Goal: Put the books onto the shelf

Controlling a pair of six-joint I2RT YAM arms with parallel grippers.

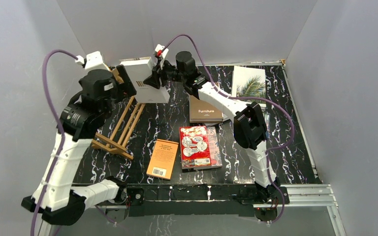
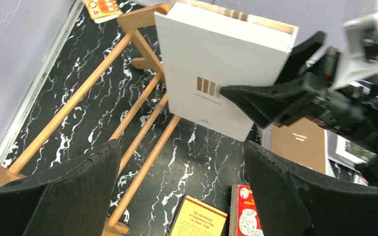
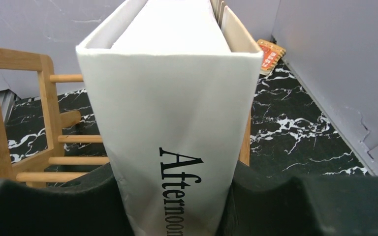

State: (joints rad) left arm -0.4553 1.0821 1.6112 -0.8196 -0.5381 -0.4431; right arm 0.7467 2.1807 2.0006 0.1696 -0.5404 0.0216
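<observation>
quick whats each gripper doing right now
Left gripper: open, holding nothing.
Right gripper: closed on the white book.

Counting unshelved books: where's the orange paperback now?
Top view: the orange paperback lies flat near the table's front, between the wooden shelf and the red illustrated book.

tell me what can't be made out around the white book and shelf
- Right wrist view: white book spine title, cut off by the bottom edge.
- Top view: far end of shelf, hidden by left arm and book.
- Left wrist view: small print on its cover, too small.
</observation>
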